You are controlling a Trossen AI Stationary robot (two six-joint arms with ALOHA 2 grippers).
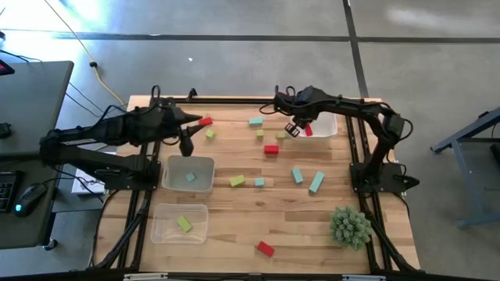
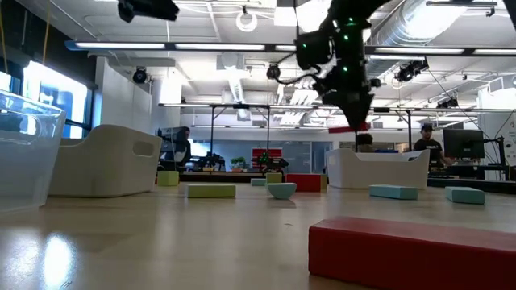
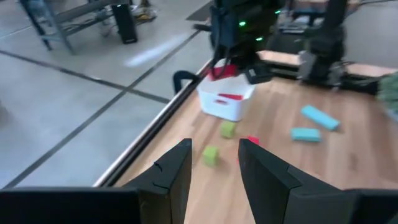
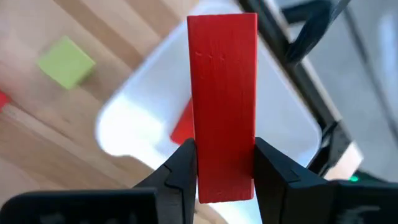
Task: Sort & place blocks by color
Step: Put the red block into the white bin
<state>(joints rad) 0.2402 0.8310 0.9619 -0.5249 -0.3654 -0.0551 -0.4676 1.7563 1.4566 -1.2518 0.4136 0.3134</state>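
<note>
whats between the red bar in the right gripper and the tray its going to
Nothing but air. The right wrist view shows the red bar, clamped in the right gripper, hanging directly over the tray, which already holds one red block.

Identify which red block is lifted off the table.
The red bar clamped in the right tool, above the tray; the other red blocks lie on surfaces.

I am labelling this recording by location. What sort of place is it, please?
Probably an open-plan robotics lab or workshop: a concrete floor and a desk with a mouse surround the wooden table, and exposed ducts run overhead, with people at monitors behind.
</note>
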